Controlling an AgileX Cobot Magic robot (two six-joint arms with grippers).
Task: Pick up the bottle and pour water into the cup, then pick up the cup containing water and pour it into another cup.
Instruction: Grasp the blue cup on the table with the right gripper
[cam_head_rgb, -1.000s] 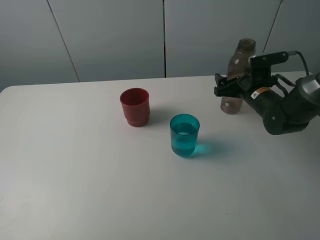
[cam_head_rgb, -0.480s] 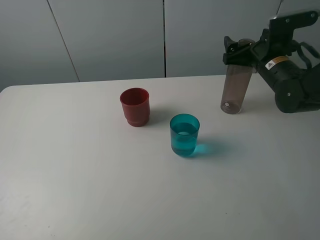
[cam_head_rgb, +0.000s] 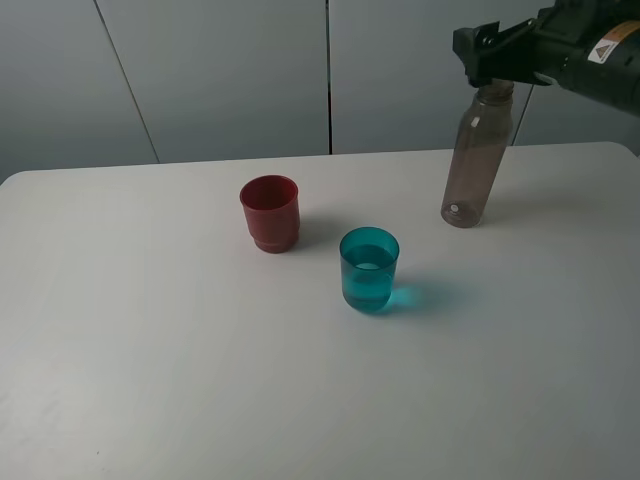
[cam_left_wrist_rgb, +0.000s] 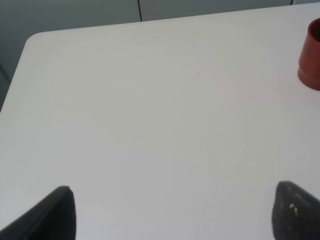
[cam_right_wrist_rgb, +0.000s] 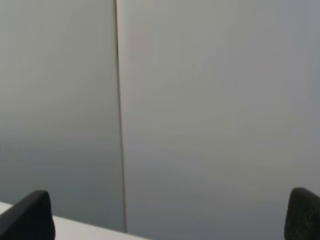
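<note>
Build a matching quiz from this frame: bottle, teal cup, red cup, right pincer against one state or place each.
Things:
1. bottle
2. teal cup
3. red cup
4. right pincer

States or places:
A. partly filled
B. open, up at the bottle's neck
C. leftmost vessel, opaque
D. tall, smoky, standing upright

Pairs: 1-D, 2-A, 3-C, 4-B

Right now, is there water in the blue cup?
Yes, partly filled: the blue cup shows a liquid surface a little below its rim in the high view.
</note>
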